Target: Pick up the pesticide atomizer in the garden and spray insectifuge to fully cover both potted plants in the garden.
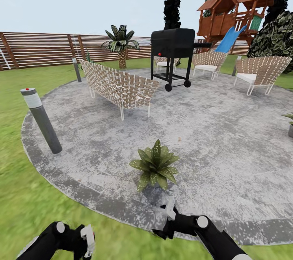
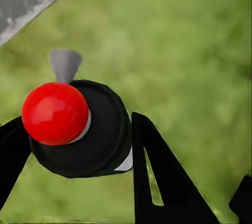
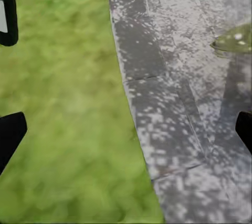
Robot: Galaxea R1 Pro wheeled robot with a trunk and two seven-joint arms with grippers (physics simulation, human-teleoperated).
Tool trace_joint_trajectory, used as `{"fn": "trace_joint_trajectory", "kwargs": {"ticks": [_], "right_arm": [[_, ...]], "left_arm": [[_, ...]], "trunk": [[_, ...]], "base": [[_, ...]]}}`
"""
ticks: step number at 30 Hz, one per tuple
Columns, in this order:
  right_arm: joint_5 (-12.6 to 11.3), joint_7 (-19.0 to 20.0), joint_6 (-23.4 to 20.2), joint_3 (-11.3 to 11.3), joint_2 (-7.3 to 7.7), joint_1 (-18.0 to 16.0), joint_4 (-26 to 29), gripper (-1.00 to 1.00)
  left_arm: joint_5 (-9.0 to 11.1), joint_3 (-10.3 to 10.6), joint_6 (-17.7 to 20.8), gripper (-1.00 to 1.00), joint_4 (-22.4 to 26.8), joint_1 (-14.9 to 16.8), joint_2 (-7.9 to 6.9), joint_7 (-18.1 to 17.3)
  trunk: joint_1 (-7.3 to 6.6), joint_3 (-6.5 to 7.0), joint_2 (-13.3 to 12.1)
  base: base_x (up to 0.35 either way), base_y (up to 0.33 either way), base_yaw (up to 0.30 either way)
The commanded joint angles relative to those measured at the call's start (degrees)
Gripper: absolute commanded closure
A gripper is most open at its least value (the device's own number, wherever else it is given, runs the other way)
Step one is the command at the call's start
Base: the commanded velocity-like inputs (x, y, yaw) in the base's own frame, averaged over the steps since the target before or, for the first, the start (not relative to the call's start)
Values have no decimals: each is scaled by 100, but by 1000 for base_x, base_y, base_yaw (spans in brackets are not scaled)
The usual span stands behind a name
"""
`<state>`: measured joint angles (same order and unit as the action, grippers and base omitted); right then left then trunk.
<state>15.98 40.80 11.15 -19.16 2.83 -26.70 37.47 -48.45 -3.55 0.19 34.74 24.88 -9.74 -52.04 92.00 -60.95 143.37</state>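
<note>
a round patio [image 1: 228, 138] of mottled grey stone sits in a green lawn [image 1: 16, 195], ringed by a darker paved rim and backed by a horizontal-slat wooden fence [image 1: 44, 48]. on it stand woven wicker chairs [image 1: 118, 87], a black wheeled grill [image 1: 173, 55] and, at its left edge, a tilted grey post lamp [image 1: 42, 120] with a red dot on top.

a potted plant [image 1: 155, 165], a low rosette of broad white-speckled leaves, stands near the patio's front edge; a second plant [image 1: 289, 124] is cut off at the patio's right edge.

the left gripper [image 1: 87, 240] hangs over the grass, its black fingers [image 2: 157, 177] clamped around the spray bottle [image 2: 84, 129] (round black body, glossy red knob, small grey nozzle). the right gripper [image 1: 169, 213] hovers above the patio rim just before the near plant, jaws spread wide and empty.
</note>
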Motion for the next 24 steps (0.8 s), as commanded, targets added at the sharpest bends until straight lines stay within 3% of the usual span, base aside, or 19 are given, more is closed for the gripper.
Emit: {"fn": "trace_joint_trajectory", "kwargs": {"ticks": [1, 2, 4, 6, 7, 8, 10, 12, 14, 16, 24], "right_arm": [[32, -395, 48, 84, 132, -2, -390, -100], [12, -786, 58, 264, 200, -2, -838, -100], [-45, -1528, 202, 841, 248, -2, -1735, -100], [-80, -2314, 695, 1525, 276, 9, -2442, -100], [-99, -2966, 1042, 1932, 283, 13, -2797, -100], [-106, -3527, 1253, 2177, 277, 17, -3003, -100], [-124, -4852, 1618, 2457, 278, 32, -3253, -100], [-247, -5290, 1843, 2501, 285, 62, -3290, -100], [-513, -5460, 2163, 2515, 287, 116, -3308, -100], [-628, -5501, 2264, 2520, 288, 155, -3316, -100], [-684, -5518, 2313, 2506, 274, 199, -3438, -100]], "left_arm": [[-22, -547, -12, 100, -47, -52, 28, 330], [-16, -1062, -23, 100, -165, -78, 47, 588], [64, -2075, -194, 100, -525, -99, 67, 908], [453, -2881, -862, 100, -911, -112, 71, 1336], [762, -3231, -1219, 100, -1214, -133, 66, 1734], [977, -3398, -1391, 100, -1457, -169, 63, 2099], [1308, -3552, -1895, 100, -1768, -354, 67, 3094], [1379, -3583, -2154, 100, -1819, -477, 63, 3633], [1504, -3590, -2298, 100, -1842, -602, 68, 4023], [1572, -3591, -2389, 100, -1852, -641, 69, 4125], [1603, -3615, -2415, 100, -1984, -660, 37, 4184]], "trunk": [[-2, -5, 2], [-2, -5, 2], [-2, -5, 2], [-2, -5, 2], [-2, -5, 2], [-2, -5, 2], [-2, -5, 2], [-2, -5, 2], [-2, -5, 2], [-2, -5, 2], [-2, -5, 2]], "base": [[0, 0, 0], [0, 0, 0], [0, 0, 0], [0, 0, 0], [0, 0, 0], [0, 0, 0], [0, 0, 0], [0, 0, 0], [0, 0, 0], [0, 0, 0], [0, 0, 0]]}}
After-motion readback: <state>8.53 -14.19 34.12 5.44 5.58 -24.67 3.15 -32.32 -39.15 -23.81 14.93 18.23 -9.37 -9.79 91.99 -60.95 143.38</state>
